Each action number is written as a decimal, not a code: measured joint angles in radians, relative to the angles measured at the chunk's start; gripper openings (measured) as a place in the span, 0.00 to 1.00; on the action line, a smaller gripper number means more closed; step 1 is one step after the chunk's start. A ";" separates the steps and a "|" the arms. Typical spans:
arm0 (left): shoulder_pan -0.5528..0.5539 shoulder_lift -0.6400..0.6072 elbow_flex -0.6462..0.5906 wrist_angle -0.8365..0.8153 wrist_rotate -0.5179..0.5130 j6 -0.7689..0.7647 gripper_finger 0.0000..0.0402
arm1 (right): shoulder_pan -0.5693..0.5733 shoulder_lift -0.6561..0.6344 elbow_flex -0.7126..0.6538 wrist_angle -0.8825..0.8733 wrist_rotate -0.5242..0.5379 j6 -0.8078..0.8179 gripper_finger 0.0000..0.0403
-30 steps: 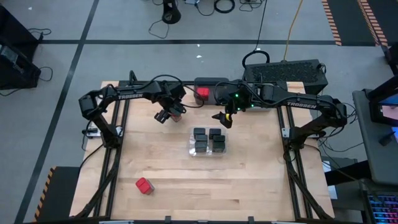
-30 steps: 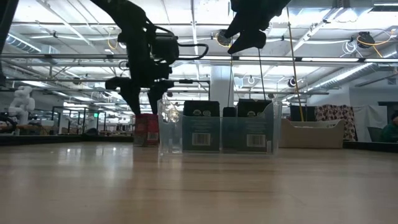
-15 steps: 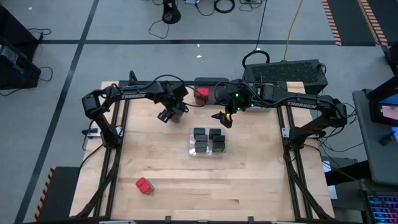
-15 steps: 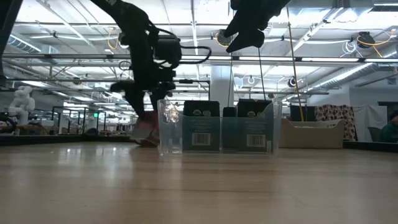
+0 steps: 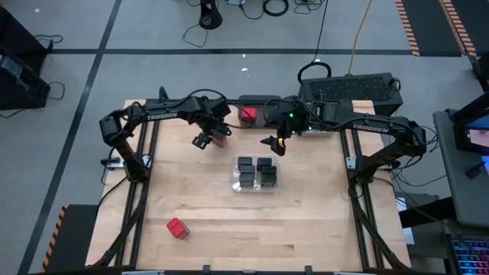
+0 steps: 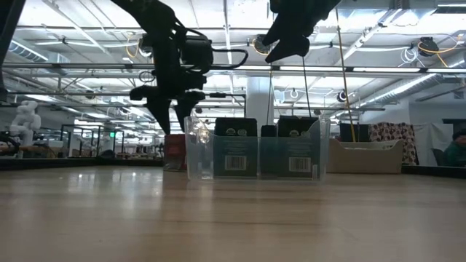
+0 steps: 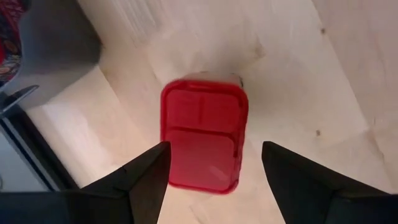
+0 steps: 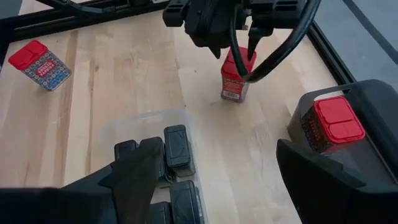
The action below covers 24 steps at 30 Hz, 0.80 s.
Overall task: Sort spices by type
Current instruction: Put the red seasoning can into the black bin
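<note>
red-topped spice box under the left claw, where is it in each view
High view: red-topped boxy spice container, back-left of the clear plastic bin.
Low view, just left of that bin.
Left wrist view, between the claw fingers.
Right wrist view, beyond the bin.
Landmark: the bin.

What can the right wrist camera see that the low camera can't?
Only the right wrist view: a lone red-topped spice far off on the table, and a binned red-topped spice in the dark grey bin. Only the low view: the right gripper hanging high, open, and barcode labels on the black spices. Both: the open left gripper above an upright red-topped spice, beside the clear bin.
</note>
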State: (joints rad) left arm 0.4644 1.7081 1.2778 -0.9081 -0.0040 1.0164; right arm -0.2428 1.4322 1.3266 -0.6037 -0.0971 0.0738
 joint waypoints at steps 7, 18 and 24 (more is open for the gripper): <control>0.010 0.000 0.000 0.049 0.001 -0.033 0.64 | -0.009 0.000 0.000 0.000 -0.002 -0.008 0.75; 0.005 0.000 0.000 0.065 -0.058 -0.146 0.64 | -0.013 0.000 0.000 0.001 -0.003 -0.010 0.75; 0.005 0.000 0.000 0.069 -0.056 -0.146 0.64 | -0.013 0.000 0.000 0.002 -0.003 -0.011 0.75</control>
State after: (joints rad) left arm 0.4690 1.7081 1.2778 -0.8393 -0.0599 0.8700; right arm -0.2562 1.4322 1.3262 -0.6022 -0.1000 0.0631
